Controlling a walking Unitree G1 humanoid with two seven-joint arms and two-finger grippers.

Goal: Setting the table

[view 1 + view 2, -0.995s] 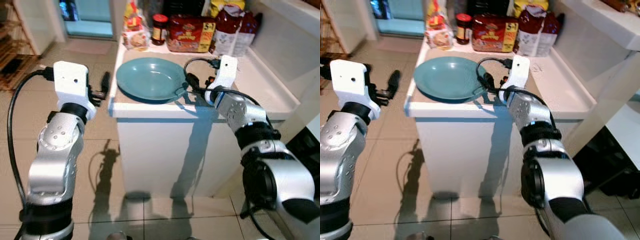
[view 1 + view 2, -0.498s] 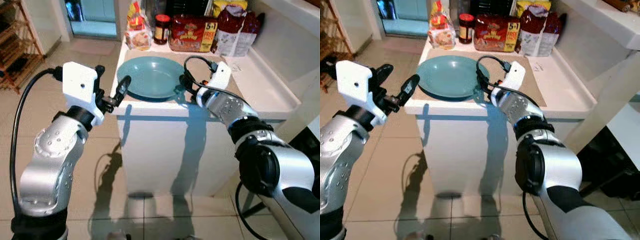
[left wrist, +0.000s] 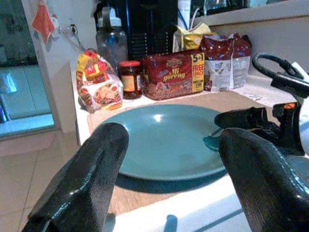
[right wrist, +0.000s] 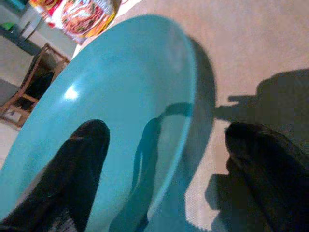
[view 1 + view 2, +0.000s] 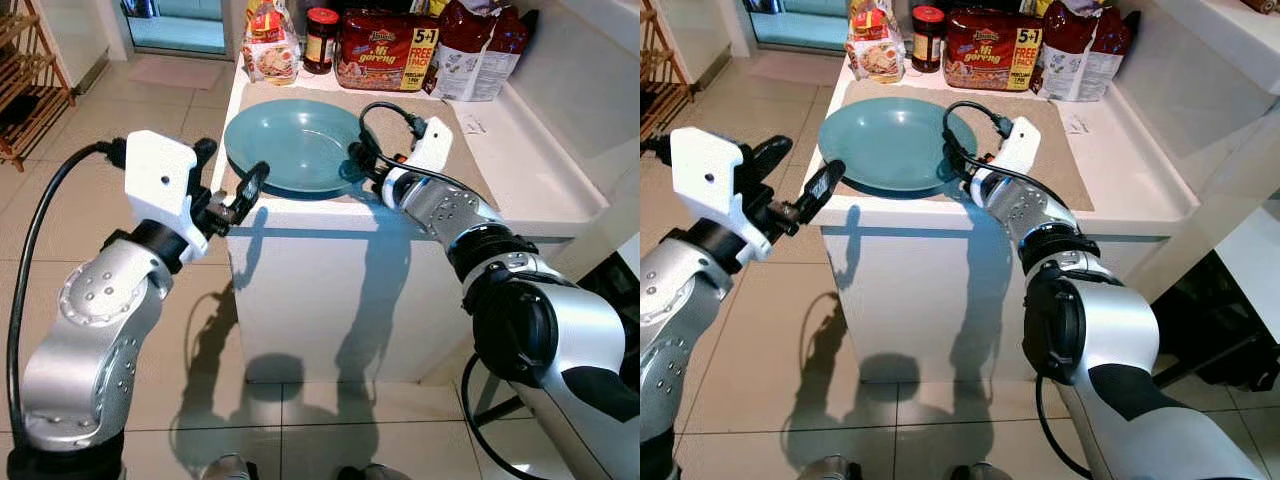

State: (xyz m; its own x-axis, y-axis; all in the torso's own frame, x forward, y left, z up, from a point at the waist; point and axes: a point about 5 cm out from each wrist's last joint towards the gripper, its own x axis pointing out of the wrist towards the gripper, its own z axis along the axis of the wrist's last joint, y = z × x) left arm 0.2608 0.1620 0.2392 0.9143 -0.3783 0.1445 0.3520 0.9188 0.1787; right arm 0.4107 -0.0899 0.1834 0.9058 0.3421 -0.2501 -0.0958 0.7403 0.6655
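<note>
- Teal and shallow, the plate (image 5: 293, 143) lies on a beige mat (image 5: 455, 150) near the tabletop's (image 5: 560, 185) front left corner.
- We see our right gripper (image 4: 169, 169) at the plate's right rim, its fingers (image 4: 79, 159) spread, one over the plate's inside and the other over the mat; they close on nothing.
- Our left gripper (image 5: 800, 180) hovers just off the tabletop's left edge, fingers parted and empty, pointing towards the plate.
- Along the back edge stand a noodle pack (image 5: 383, 50), a jar (image 5: 321, 28), a Mi goreng multipack and a dark red bag (image 5: 470, 45).
</note>
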